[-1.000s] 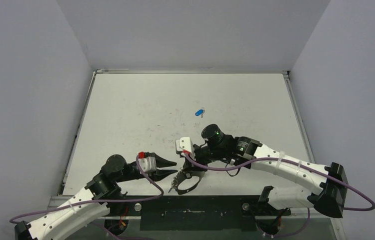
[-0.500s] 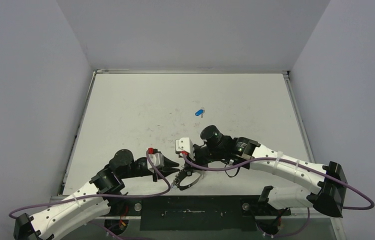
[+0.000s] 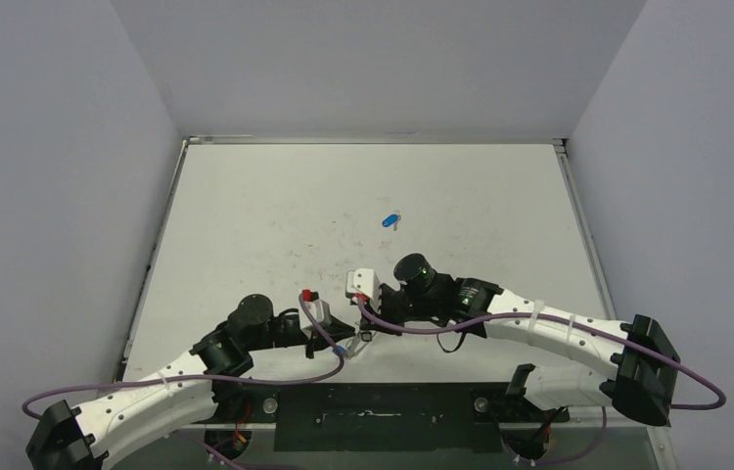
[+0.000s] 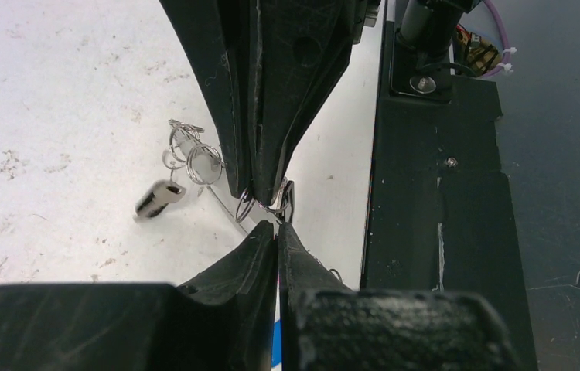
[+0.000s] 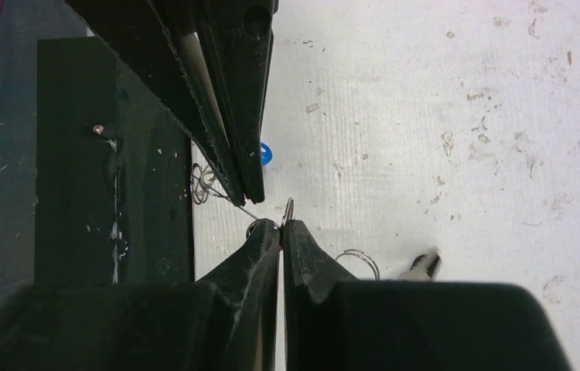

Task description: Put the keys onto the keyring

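The keyring is caught between both grippers near the table's front edge. In the left wrist view its small loops (image 4: 194, 154) and clasp (image 4: 159, 199) hang free to the left. My left gripper (image 4: 276, 226) is shut, its tips at the ring's wire. My right gripper (image 5: 281, 224) is shut on a small loop of the keyring (image 5: 287, 210). In the top view the two grippers, left (image 3: 346, 345) and right (image 3: 364, 331), meet tip to tip. A blue key head (image 5: 264, 153) shows beside the left fingers; I cannot tell whether it is held. Another blue key (image 3: 389, 220) lies alone mid-table.
The black base plate (image 4: 441, 193) and the table's front edge lie right beside both grippers. Purple cables (image 3: 412, 331) loop over both arms. Grey walls enclose the white table (image 3: 275, 215) on three sides.
My left gripper has moved right to the keyring and gone from open to shut. The right gripper has moved slightly down, and the ring no longer hangs toward the edge.
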Robot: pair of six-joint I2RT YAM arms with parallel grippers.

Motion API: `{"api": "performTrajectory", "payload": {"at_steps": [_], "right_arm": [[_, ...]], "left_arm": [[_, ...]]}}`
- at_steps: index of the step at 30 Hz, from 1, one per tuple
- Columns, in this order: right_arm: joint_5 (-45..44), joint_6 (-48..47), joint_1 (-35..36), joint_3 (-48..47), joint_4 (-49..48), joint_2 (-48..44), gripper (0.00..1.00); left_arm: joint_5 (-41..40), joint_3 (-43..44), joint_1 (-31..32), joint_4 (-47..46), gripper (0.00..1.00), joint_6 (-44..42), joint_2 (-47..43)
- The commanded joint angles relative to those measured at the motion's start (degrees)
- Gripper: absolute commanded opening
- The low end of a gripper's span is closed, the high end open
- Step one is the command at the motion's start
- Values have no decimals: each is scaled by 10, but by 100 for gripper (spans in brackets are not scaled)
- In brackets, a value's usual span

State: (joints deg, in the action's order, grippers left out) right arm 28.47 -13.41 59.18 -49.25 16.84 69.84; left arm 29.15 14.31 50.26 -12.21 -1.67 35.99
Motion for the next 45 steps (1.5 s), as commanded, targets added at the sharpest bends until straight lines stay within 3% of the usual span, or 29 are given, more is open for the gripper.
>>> {"api": "performTrajectory", "payload": {"at_steps": [1, 5, 13, 18, 24, 28, 38, 45], "right_arm": [[-3, 5, -9, 17, -127, -33, 0], [39, -35, -13, 15, -90, -37, 0], [122, -105, -14, -13, 4, -11, 0], [137, -121, -14, -25, 30, 5, 0], [123, -88, -14, -24, 6, 6, 0], [116, -86, -14, -25, 5, 3, 0], [107, -84, -14, -17, 1, -2, 0], [102, -76, -14, -18, -6, -1, 0]], "left_arm": [[14, -2, 12, -23, 4, 14, -3], [-7, 13, 12, 21, 6, -10, -33], [-56, 28, 13, 71, 20, -48, -85], [-54, 40, 13, 74, 27, -66, -61], [4, 48, 15, 40, 35, -67, -9], [14, 48, 22, 14, 36, -65, 16], [8, 46, 30, -40, 26, -55, 62], [10, 50, 31, -43, 4, -52, 75]]}}
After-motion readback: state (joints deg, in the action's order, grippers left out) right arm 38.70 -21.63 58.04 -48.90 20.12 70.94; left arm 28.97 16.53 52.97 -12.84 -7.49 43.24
